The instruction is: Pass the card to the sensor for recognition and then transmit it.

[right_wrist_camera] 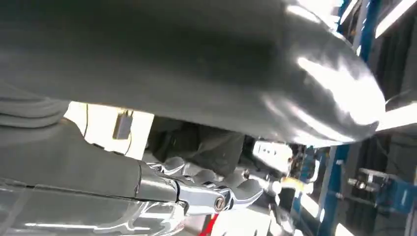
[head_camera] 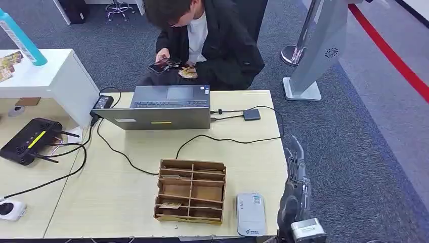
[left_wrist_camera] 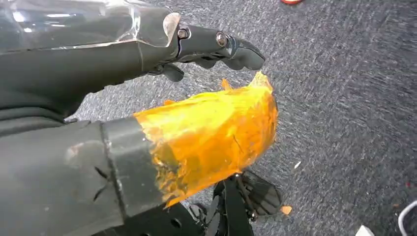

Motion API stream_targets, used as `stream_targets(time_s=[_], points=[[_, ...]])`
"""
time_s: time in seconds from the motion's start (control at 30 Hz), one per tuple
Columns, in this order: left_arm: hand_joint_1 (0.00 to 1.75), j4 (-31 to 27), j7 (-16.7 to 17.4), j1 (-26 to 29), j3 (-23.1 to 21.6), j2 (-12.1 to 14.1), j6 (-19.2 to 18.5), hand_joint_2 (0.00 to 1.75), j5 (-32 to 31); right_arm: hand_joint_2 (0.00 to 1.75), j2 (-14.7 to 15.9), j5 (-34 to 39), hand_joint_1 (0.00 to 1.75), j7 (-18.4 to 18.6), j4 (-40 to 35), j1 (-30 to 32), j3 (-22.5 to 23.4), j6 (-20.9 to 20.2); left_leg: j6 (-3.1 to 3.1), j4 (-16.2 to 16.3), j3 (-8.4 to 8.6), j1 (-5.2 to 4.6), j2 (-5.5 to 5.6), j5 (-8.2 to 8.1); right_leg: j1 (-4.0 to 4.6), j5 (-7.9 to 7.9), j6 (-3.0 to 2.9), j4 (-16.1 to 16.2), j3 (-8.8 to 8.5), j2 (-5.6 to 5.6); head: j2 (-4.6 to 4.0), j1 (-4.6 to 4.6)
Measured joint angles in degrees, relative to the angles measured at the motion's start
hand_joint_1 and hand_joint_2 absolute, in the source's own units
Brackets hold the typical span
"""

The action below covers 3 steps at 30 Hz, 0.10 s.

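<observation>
My right hand (head_camera: 296, 169) stands off the table's (head_camera: 116, 202) right edge, fingers up and loosely apart, with nothing in them that I can see. My left hand (left_wrist_camera: 196, 88) hangs over grey carpet, its orange-taped thumb and dark fingers spread and holding nothing.

A card (head_camera: 171, 205) lies flat in the near-left compartment of the cardboard organizer (head_camera: 191, 191). The white sensor (head_camera: 251, 214) sits just beside the organizer, at its 3 o'clock, and at about 8 o'clock from my right hand. The person (head_camera: 212, 40) at 12 o'clock across the table holds a phone and a few cards (head_camera: 188, 72).

This fits either a card waiting to be fetched or one that has been scanned and handed over, and I can't settle which. If I fetch one, I judge the narrow dividers will crowd my fingers. A pinch on the card's edge and a level pass over the sensor's face would serve best.

The open laptop (head_camera: 164, 107) and its black cable (head_camera: 202, 137) lie between the organizer and the person, so any hand-over must clear them. A remote controller sits at 9 o'clock.
</observation>
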<state>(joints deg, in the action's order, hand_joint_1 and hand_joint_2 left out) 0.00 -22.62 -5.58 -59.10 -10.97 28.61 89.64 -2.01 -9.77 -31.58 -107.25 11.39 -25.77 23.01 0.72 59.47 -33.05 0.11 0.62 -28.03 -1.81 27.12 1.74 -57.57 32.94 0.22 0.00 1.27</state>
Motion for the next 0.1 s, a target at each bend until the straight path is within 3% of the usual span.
stream_targets(time_s=[0.1], points=[[0.00, 0.00, -0.18, -0.02, -0.02, 0.00, 0.07, 0.00, 0.02, 0.00, -0.26, 0.00, 0.00, -0.24, 0.00, -0.22, 0.00, -0.81, 0.00, 0.00, 0.00, 0.00, 0.01, 0.00, 0.00, 0.00, 0.00, 0.00, 0.00, -0.02, 0.00, -0.02]])
